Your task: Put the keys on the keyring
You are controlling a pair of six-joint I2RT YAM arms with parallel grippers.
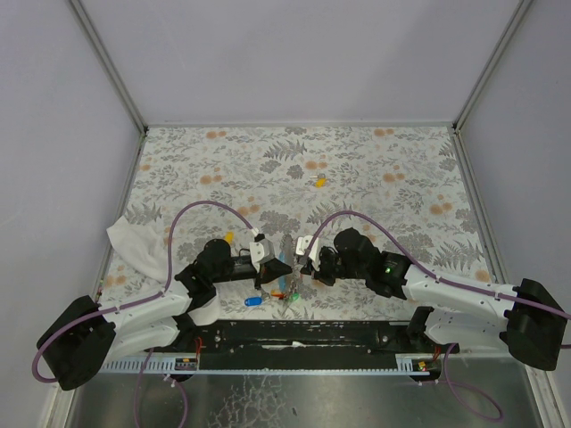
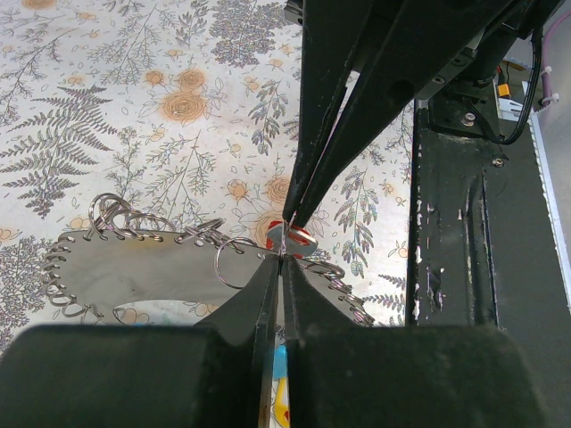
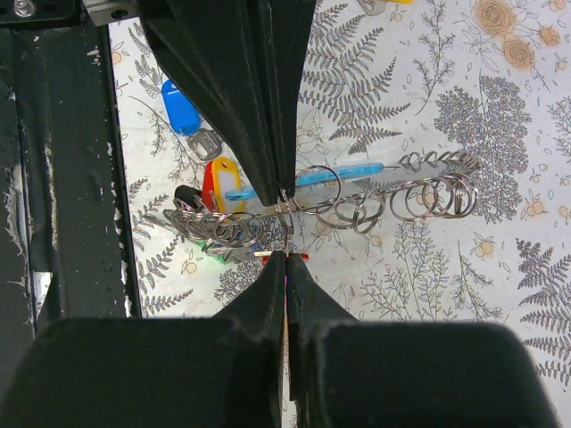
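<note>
Seen from above, the left claw [image 1: 282, 266] and right claw [image 1: 300, 266] met tip to tip, both shut, with the keyring [image 1: 284, 290] just on their near side, one blue key [image 1: 254, 300] left of it and one yellow key [image 1: 318, 182] far beyond on the floral worktop [image 1: 375, 178]. In the left wrist view the left claw's closed tips sat at a thin wire ring beside one red key [image 2: 299, 239], though whether either claw pinched the wire could not be told. In the right wrist view the right claw was at the wire rings, above the key cluster, with the coiled cord [image 3: 428, 198] to its right.

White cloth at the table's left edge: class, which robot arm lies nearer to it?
Left. The left arm lies right beside the white cloth, which sits on its outer side. The right arm is on the far side of the keyring from it.
</note>
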